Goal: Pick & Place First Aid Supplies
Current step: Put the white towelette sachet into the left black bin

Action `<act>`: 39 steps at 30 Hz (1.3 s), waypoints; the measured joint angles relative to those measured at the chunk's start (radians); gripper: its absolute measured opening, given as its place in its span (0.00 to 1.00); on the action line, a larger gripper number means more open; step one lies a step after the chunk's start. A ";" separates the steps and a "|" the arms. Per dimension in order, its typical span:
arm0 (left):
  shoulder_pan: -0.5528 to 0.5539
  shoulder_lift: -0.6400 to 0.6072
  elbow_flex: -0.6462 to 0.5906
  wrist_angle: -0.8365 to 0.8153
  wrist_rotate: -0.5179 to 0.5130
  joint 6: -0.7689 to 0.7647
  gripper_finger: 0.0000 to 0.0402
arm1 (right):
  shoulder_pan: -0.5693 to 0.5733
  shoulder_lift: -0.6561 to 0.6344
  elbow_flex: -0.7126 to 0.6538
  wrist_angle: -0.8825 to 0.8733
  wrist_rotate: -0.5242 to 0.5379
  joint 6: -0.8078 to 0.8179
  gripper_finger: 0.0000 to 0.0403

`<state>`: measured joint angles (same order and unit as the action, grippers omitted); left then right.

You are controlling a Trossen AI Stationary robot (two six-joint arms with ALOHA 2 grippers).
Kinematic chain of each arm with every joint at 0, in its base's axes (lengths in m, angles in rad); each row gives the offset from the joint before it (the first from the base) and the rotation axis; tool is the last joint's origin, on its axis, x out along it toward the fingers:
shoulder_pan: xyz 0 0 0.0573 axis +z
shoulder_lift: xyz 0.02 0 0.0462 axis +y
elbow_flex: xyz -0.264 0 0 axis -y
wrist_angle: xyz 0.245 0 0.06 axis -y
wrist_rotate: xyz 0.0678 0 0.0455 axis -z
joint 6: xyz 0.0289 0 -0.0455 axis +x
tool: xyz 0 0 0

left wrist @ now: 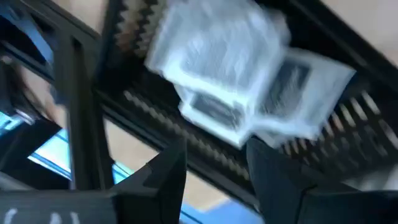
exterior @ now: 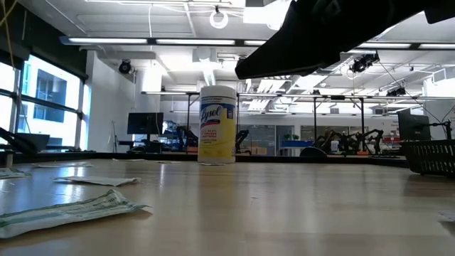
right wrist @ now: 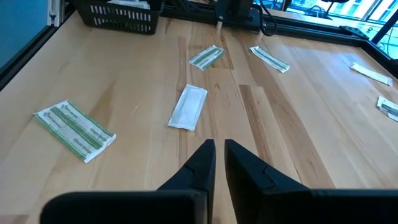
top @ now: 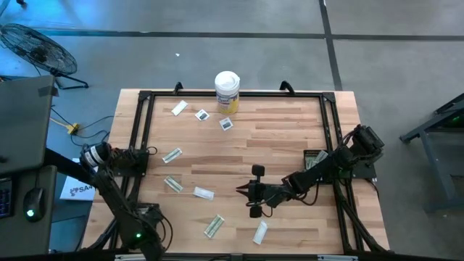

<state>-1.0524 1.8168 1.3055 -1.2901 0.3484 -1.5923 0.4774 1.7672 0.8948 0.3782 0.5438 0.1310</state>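
Note:
Several first aid supplies lie flat on the wooden table: square sachets (top: 202,114) (top: 227,124) near the far edge, and oblong wrappers (top: 172,155) (top: 204,193) (top: 214,226) (top: 259,232) toward the near left. My left gripper (top: 139,161) (left wrist: 214,180) hangs open at the table's left edge, over a black mesh basket (left wrist: 143,106). Blurred white sachets (left wrist: 249,81) with dark centres show in the basket, beyond its fingertips. My right gripper (top: 243,192) (right wrist: 219,155) is shut and empty above the table's middle, pointing left toward a white wrapper (right wrist: 188,107).
A tall white canister (top: 227,90) (exterior: 217,124) with a yellow label stands at the far edge. A second black basket (top: 314,157) (exterior: 430,156) sits at the right, beside my right arm. A black frame (top: 239,94) rims the table. Bare wood lies around the centre and far right.

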 joint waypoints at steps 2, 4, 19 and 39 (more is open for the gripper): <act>-0.008 0.000 0.037 -0.003 0.012 -0.003 0.41 | 0.000 0.000 0.000 0.000 0.000 0.000 0.07; -0.011 0.000 0.087 -0.015 0.008 -0.009 0.41 | 0.000 0.000 0.000 0.000 0.000 0.000 0.06; -0.007 0.000 0.283 -0.162 -1.057 0.270 0.41 | 0.000 0.000 0.000 0.000 0.003 0.000 0.05; 0.316 -0.007 0.030 -0.234 -1.696 0.031 0.41 | 0.000 0.000 0.000 0.008 0.006 0.002 0.04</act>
<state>-0.7359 1.8102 1.3358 -1.5240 -1.3476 -1.5613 0.4774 1.7672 0.8948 0.3866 0.5499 0.1334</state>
